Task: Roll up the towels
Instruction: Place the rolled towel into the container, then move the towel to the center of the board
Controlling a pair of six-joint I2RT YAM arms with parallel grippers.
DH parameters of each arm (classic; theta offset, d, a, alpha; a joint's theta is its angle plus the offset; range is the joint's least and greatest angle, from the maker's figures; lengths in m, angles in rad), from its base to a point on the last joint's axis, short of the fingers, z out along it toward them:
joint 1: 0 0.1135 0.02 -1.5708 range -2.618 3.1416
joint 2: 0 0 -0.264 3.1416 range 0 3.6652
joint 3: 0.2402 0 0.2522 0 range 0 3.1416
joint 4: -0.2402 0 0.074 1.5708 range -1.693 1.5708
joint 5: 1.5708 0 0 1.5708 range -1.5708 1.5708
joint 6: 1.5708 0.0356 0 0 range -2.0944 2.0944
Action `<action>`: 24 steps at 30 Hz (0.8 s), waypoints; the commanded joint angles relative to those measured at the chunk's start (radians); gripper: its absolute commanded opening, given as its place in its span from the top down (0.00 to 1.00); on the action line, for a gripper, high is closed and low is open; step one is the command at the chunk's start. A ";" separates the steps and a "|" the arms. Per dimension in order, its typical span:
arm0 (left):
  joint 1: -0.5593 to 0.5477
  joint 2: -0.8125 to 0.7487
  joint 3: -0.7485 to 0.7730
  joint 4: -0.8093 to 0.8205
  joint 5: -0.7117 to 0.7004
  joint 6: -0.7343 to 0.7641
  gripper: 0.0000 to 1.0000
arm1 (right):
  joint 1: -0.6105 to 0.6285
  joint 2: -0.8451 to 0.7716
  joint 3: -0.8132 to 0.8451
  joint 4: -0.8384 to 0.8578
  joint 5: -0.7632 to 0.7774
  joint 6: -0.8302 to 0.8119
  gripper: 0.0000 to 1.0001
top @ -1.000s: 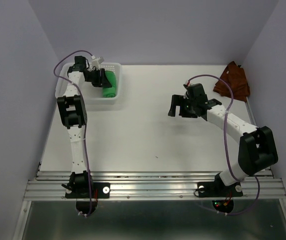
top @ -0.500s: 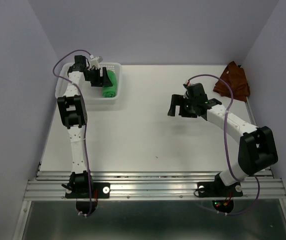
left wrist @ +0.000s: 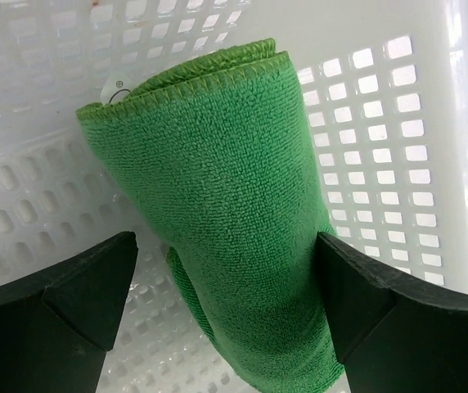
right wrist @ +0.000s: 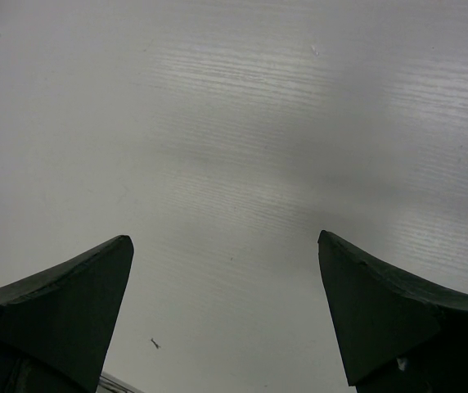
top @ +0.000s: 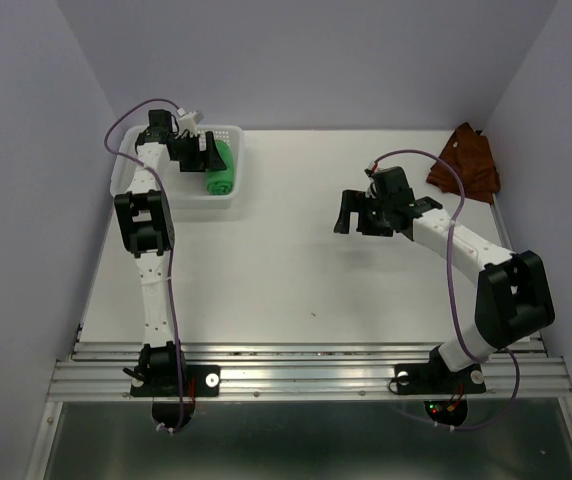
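Observation:
The green towel [top: 222, 172] lies rolled in the white basket [top: 181, 205] at the back left. In the left wrist view the roll [left wrist: 226, 188] runs lengthwise between my fingers, on the basket's perforated floor [left wrist: 46, 188]. My left gripper [top: 206, 155] [left wrist: 226, 246] straddles it with jaws spread wide, and a gap shows on the left side. The rust towel [top: 466, 160] lies crumpled in the far right corner. My right gripper [top: 356, 218] [right wrist: 226, 241] hangs open over bare table, nothing between its fingers.
The basket's walls [left wrist: 398, 123] close in around the left gripper. Side walls bound the table left and right. A metal rail [top: 306, 365] runs along the near edge by the arm bases.
My left gripper's jaws have spread apart and let go of the green roll, which stays in the basket. The right arm has not moved.

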 commanded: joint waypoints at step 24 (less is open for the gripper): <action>0.028 -0.107 -0.003 0.260 0.111 -0.236 0.01 | -0.002 0.033 0.058 0.015 -0.037 -0.012 0.00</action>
